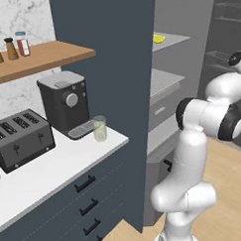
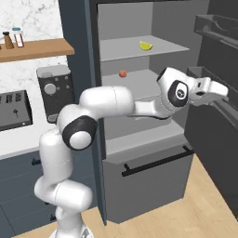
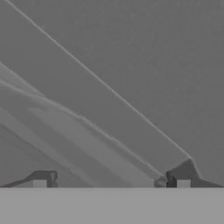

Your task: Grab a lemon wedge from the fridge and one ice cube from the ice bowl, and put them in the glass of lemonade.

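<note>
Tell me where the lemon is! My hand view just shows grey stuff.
Observer: The small yellow crescent lemon wedge lies on the upper shelf of the tall grey fridge, which stands open.
Operator: Is my hand near it?
Observer: No. The fingers are lower and off to the right, by the fridge door.
Operator: Where's the lemonade?
Observer: The small clear glass of lemonade stands on the white counter, beside the dark grey coffee machine.

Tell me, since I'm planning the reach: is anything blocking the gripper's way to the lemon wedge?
Nothing visible does. The fridge stands open, and the lemon wedge lies alone on the top shelf. The gripper is lower, to the right by the open door; the red fruit sits a shelf below.
</note>
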### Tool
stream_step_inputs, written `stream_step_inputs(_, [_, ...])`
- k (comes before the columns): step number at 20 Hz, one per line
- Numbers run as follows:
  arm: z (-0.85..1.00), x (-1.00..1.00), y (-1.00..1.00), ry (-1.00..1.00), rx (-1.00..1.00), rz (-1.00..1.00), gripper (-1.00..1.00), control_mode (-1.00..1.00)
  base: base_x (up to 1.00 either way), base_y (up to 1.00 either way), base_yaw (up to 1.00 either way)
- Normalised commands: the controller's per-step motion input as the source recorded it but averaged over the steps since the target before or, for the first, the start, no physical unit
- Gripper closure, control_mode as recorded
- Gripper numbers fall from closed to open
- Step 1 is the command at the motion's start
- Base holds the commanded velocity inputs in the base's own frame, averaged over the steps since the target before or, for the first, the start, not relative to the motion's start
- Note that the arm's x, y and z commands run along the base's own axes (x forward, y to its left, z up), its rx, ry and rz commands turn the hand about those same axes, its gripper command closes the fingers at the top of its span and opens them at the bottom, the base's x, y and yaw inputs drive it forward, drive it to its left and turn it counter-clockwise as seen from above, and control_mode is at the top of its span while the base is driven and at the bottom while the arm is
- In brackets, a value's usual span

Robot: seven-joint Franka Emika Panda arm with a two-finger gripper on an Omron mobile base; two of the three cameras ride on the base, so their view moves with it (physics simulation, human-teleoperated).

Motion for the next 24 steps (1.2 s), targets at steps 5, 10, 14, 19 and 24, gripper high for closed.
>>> stream_step_inputs(5, [0.76, -0.04, 0.01, -0.07, -0.02, 0.00, -1.00, -1.00, 0.00, 0.00, 0.00])
stream_step_inputs(10, [0.51, -0.34, 0.84, -0.25, 0.03, 0.00, -1.00, -1.00, 0.00, 0.00, 0.00])
stream_step_inputs(14, [-0.27, -0.51, 0.93, -0.48, 0.31, 0.00, -1.00, -1.00, 0.00, 0.00, 0.00])
stream_step_inputs(19, [-0.06, -0.59, 1.00, -0.45, 0.27, 0.00, -1.00, -1.00, 0.00, 0.00, 0.00])
stream_step_inputs(24, [0.01, -0.95, 0.97, -0.38, 0.14, 0.05, -1.00, -1.00, 0.00, 0.00, 0.00])
